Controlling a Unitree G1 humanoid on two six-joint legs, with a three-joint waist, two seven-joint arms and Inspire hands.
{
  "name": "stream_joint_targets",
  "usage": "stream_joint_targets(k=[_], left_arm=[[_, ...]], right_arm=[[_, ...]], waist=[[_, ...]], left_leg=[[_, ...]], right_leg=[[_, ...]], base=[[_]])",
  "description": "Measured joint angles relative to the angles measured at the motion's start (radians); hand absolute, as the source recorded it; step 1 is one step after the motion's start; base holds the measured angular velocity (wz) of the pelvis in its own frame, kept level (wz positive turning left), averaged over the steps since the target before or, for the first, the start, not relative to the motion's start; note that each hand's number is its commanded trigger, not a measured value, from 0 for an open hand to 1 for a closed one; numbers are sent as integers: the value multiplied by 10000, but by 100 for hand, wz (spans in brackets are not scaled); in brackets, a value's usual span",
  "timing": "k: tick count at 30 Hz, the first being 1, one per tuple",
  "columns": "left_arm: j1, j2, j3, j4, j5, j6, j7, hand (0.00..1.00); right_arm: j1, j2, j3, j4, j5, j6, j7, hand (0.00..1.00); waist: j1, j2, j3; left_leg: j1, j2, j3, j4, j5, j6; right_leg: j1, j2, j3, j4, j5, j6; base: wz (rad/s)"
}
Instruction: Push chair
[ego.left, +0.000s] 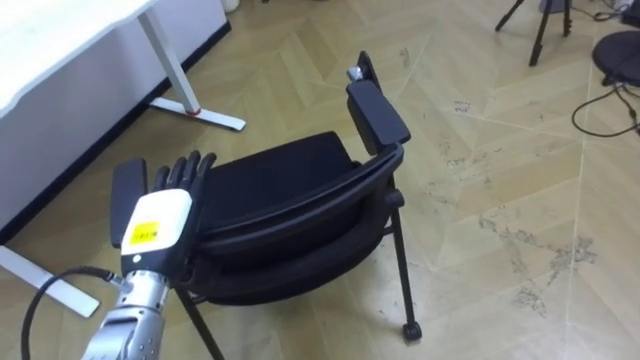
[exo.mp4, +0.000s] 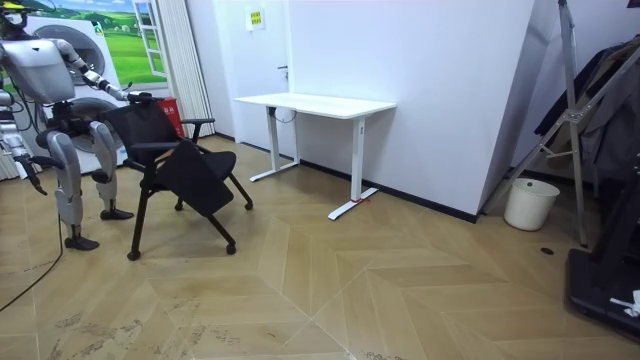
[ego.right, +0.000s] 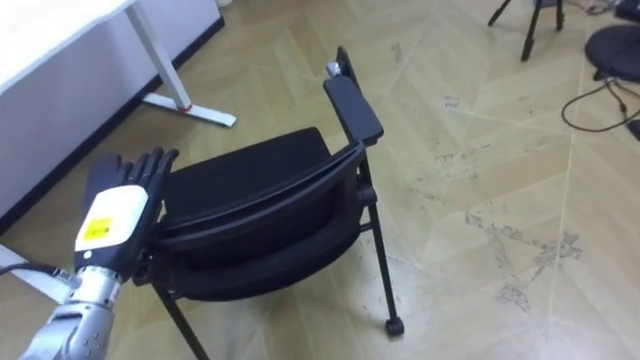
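Against left end of chair backrest: left hand, fingers straight, gripping nothing.

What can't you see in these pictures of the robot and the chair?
- Left eye view: whether the left hand's palm touches the chair; the hand's back covers it.
- Left eye view: the chair's far legs, hidden under its seat; a near leg, cut off by the bottom edge.
- Left eye view: most of the white desk, cut off by the edges.
- Room view: the hand on the chair, too small.
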Motion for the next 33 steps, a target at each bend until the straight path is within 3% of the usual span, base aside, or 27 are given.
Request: stream_joint_targets(k=[2,3,4,11,16,22,33], left_arm=[[-133,-8,-25,103,-161,60,-110,0],[-151,-13,-32,104,-246,98,-163,45],[-194,-18,-36,107,-416,156,-289,100],[-261,-153,-32,106,-830,399,-612,100],[-385,-181,-30,100,-830,409,-894,100],[-430,-139,-38,82,-771,281,-1107,100],[-434,-147,-55,86,-731,253,-1041,100]], right_arm=[[-8,-1,4,-35,6,82,2,0],[-5,-1,4,-46,18,119,-1,0],[6,-1,4,-46,44,155,-3,0],[7,-1,-9,-44,259,353,-33,0],[0,-13,-11,-47,263,353,-71,0],[-33,-37,-7,-47,261,347,3,0],[-44,-37,-4,-47,261,332,59,0]], waist=[[-10,20,-8],[-20,23,-10],[-24,28,-13],[-79,72,-34],[-74,137,-32],[-67,200,-32],[-42,190,-26]], left_leg=[[-14,0,49,0,0,0],[-13,0,72,-1,-1,1],[-9,0,108,-1,-1,2],[-14,-1,129,-2,-1,2],[-40,0,242,-121,-17,12],[-60,3,301,-162,-140,194],[-61,3,330,-155,-141,196]], right_leg=[[-32,5,37,-7,73,25],[-33,5,42,-9,89,31],[-38,5,57,-10,121,36],[-100,14,131,-12,274,59],[-183,27,130,-22,318,92],[-295,39,149,-22,351,150],[-307,41,171,-47,355,157]], base=[[-5],[-4],[-5],[-2],[0],[0],[0]])
